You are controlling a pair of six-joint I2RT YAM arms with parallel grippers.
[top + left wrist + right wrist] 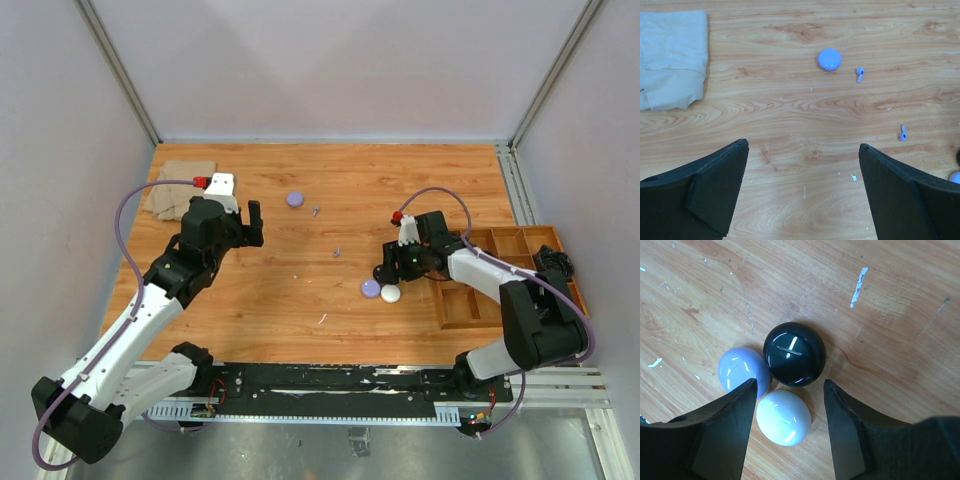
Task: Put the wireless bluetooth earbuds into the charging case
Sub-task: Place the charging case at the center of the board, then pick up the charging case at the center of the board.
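The left gripper (803,145) hangs above the wooden table (300,300) with its fingers spread wide, holding nothing. Beyond it two pale purple earbuds lie loose on the wood: the far earbud (859,74) is just right of a lone purple case (829,59), and the near earbud (902,133) is well apart, nearer and further right. The right gripper (790,382) is also spread, its fingers at the black case, which is clustered tightly with the white case and a second purple case (742,371). A folded cloth (180,188) lies far left, and a wooden tray (468,308) sits at the right.

left gripper (802,146): jaws wide apart, extended forward | right gripper (790,383): jaws parted, angled downward, reaching inward
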